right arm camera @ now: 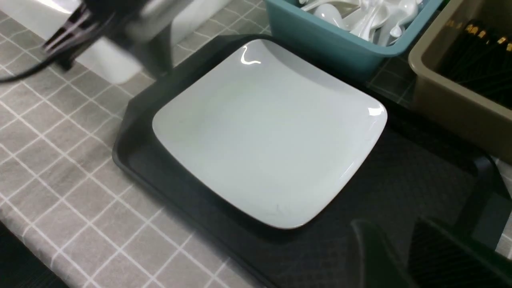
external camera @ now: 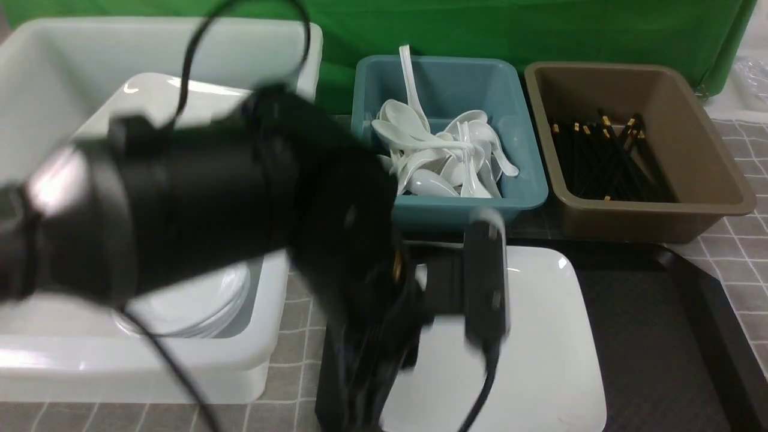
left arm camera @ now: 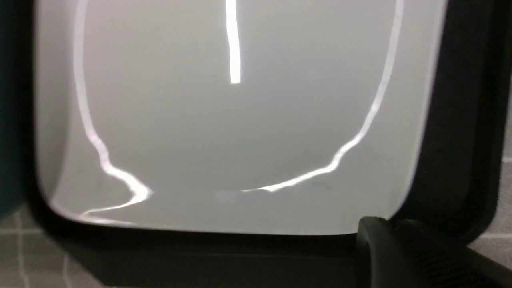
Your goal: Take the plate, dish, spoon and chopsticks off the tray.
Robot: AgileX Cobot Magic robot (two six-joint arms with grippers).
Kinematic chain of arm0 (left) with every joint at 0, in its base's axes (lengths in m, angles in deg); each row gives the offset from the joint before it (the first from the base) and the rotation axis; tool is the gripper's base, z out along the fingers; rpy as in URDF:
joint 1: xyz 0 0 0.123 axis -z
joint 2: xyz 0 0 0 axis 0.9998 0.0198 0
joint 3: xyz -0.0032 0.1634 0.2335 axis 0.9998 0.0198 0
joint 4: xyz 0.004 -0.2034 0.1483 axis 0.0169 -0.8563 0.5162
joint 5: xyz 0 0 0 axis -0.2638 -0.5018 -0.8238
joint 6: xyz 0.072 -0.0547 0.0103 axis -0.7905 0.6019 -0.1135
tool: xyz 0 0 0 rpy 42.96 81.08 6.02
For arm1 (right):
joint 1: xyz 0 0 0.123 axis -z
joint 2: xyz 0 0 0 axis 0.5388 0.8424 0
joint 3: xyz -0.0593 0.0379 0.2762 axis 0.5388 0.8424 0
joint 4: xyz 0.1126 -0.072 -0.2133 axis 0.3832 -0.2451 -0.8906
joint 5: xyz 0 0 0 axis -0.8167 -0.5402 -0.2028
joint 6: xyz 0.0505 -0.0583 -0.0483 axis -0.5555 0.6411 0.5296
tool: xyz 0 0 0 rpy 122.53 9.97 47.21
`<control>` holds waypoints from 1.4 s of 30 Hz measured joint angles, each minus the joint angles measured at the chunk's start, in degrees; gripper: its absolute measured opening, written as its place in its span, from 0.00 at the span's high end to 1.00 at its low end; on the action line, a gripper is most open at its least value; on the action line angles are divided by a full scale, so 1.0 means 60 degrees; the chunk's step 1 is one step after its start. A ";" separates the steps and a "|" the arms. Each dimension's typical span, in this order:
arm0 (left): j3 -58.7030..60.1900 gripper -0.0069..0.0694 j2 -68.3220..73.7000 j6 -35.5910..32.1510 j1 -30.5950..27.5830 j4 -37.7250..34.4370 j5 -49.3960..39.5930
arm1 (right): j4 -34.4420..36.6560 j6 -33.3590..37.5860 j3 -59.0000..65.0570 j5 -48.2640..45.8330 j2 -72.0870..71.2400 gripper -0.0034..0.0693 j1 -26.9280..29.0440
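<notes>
Large glossy white square plate [right arm camera: 268,132], with rounded corners and a shallow rim, is seen lying flat on the left half of the black tray [right arm camera: 400,188]. In the front view its left part is hidden by the blurred left arm, which is angled down over it. The left gripper [external camera: 462,294] is smeared, but nearly closed. The right gripper [right arm camera: 404,260] is cut off by the frame edge, with fingers parted and nothing held, above the tray floor.

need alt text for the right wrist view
A white square plate lies empty on the black tray, on a grey checked tablecloth. Beside the tray stand a teal bin of white spoons and a brown bin of black chopsticks.
</notes>
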 joint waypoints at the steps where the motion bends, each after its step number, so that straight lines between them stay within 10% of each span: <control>1: 0.0288 0.75 -0.0055 -0.0091 0.0070 0.0000 0.0253 | 0.0000 -0.0030 0.0000 0.0000 0.0000 0.68 0.0000; 13: 0.2801 0.23 0.0078 -0.1089 0.0306 0.0484 0.4119 | 0.0023 -0.0190 0.0000 0.0000 0.0000 0.68 0.0000; 31: 0.2778 0.36 0.1192 0.0845 0.0254 0.2532 0.4899 | 0.0218 -0.0430 0.0000 -0.0069 0.0000 0.68 0.0000; 37: 0.2767 0.64 0.1247 0.0937 0.0355 0.2574 0.4869 | 0.0239 -0.0430 0.0000 -0.0067 0.0000 0.68 0.0000; 42: 0.2739 0.65 0.1024 0.0898 0.0635 0.2542 0.4495 | 0.0247 -0.0421 0.0000 -0.0018 -0.0003 0.68 0.0000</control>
